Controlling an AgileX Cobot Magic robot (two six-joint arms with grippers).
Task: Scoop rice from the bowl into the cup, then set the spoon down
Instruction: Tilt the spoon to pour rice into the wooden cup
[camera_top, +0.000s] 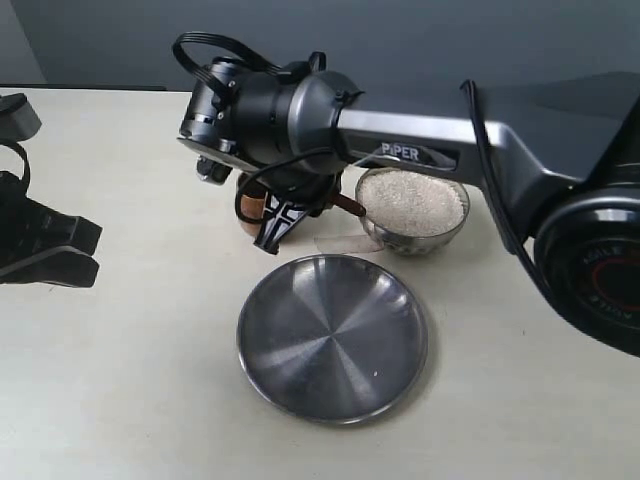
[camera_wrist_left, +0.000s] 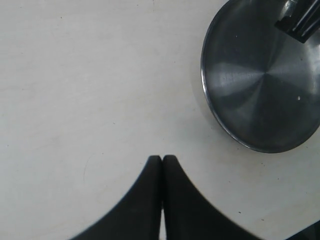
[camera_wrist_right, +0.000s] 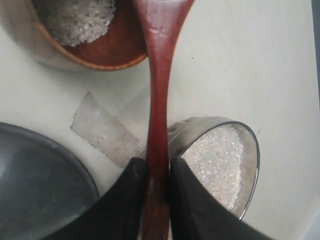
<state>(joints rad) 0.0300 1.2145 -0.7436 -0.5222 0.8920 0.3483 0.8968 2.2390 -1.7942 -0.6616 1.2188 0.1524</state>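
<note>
My right gripper (camera_wrist_right: 157, 165) is shut on the handle of the reddish-brown wooden spoon (camera_wrist_right: 159, 85). The spoon's head reaches the rim of the brown wooden cup (camera_wrist_right: 107, 52) and runs out of frame there. Some rice (camera_wrist_right: 75, 17) lies inside the cup. The steel bowl (camera_wrist_right: 250, 145), heaped with rice (camera_wrist_right: 215, 160), stands just beside the gripper. In the exterior view the right gripper (camera_top: 280, 225) hangs over the cup (camera_top: 250, 213) and mostly hides it, with the bowl (camera_top: 412, 235) to its right. My left gripper (camera_wrist_left: 162, 159) is shut and empty over bare table.
A large flat steel plate (camera_top: 332, 335) lies in front of the cup and bowl, and its rim shows beside each gripper (camera_wrist_left: 265, 80) (camera_wrist_right: 40, 185). A strip of clear tape (camera_wrist_right: 105, 130) is stuck to the table between cup and plate. The left arm (camera_top: 40, 240) rests at the far left.
</note>
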